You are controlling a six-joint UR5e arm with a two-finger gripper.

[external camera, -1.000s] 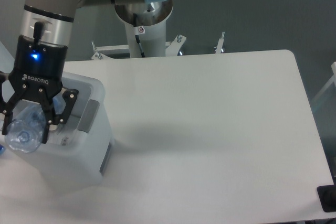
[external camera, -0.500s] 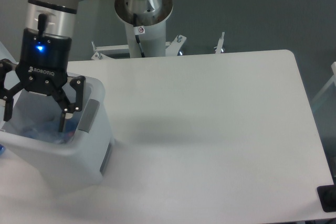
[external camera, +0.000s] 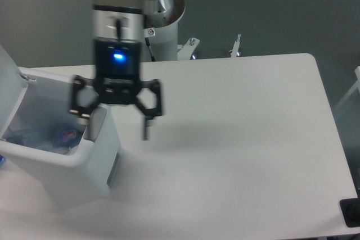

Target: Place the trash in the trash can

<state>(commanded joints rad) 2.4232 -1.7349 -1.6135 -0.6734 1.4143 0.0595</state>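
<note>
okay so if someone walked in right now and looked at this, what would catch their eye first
Probably the black tool with its glowing blue light, hanging open and empty over the white table, beside the trash can. Next, the open can at the table's left edge, with the crushed bottle lying inside.

A white worktop (external camera: 236,139) with rounded corners filled most of the view, its matte surface lit evenly, with a soft grey shadow near its middle. Behind it lay a dark grey floor (external camera: 270,9). Small metal brackets (external camera: 238,46) stood at the far edge. A dark object (external camera: 351,212) sat at the lower right corner.
</note>
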